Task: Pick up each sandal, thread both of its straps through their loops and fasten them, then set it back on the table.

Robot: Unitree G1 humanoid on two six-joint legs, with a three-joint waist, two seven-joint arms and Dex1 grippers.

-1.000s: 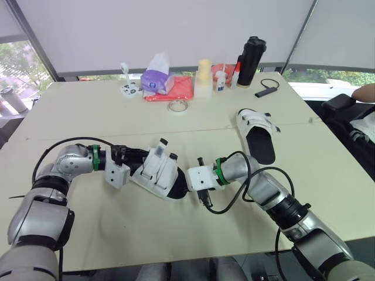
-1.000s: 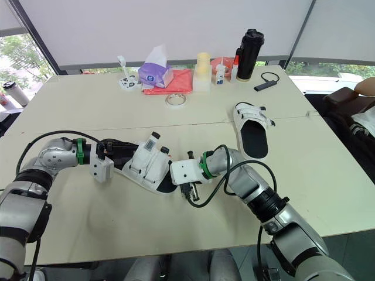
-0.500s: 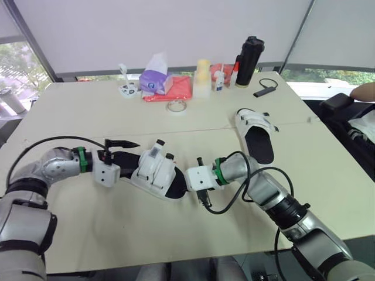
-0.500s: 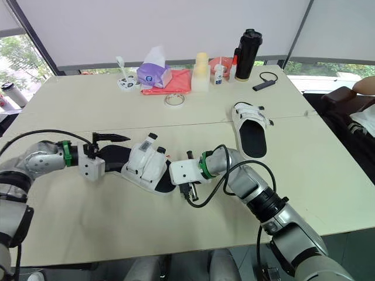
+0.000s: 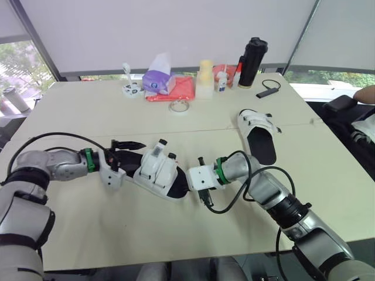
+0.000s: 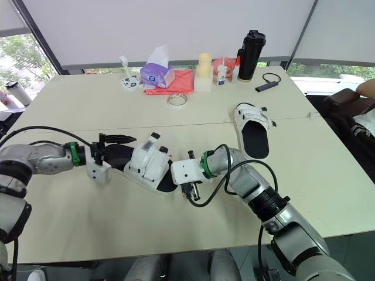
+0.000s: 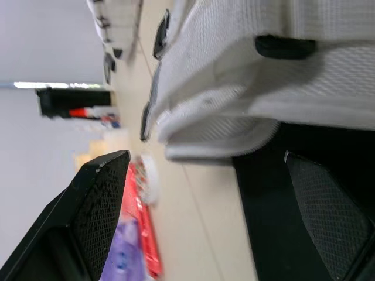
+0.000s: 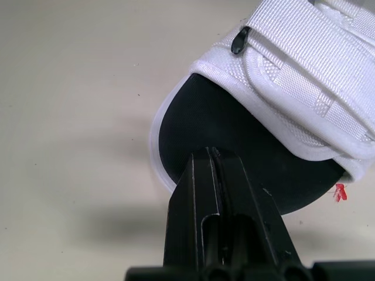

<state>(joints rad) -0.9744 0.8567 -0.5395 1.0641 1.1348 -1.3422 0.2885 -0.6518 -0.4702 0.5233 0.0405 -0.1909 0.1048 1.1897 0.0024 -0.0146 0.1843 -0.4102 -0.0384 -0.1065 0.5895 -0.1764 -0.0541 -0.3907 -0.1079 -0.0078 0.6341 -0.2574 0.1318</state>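
A white sandal [image 5: 157,173] with a black footbed lies on the table [image 5: 117,228] in front of me, its two straps [image 8: 304,64] lying across the top. My left gripper [image 6: 115,148] is open at the heel end, one finger [image 7: 96,216] out over the table and the other [image 7: 328,216] over the footbed. My right gripper [image 5: 187,179] is shut, with its tips [image 8: 214,170] resting on the toe of the footbed. A second white sandal [image 5: 258,136] lies flat at the right with its straps closed.
Along the far edge stand a purple tissue pack [image 5: 157,79], a red cloth [image 5: 179,89], a tape roll [image 5: 179,106], a yellow cup stack [image 5: 204,76], small bottles and a black flask [image 5: 250,54]. A black dongle [image 5: 268,89] lies nearby. A person's arm [image 5: 366,93] shows at the right edge.
My left gripper has opened at the sandal's heel, and the arm has stretched out leftward. The right gripper has stayed at the toe.
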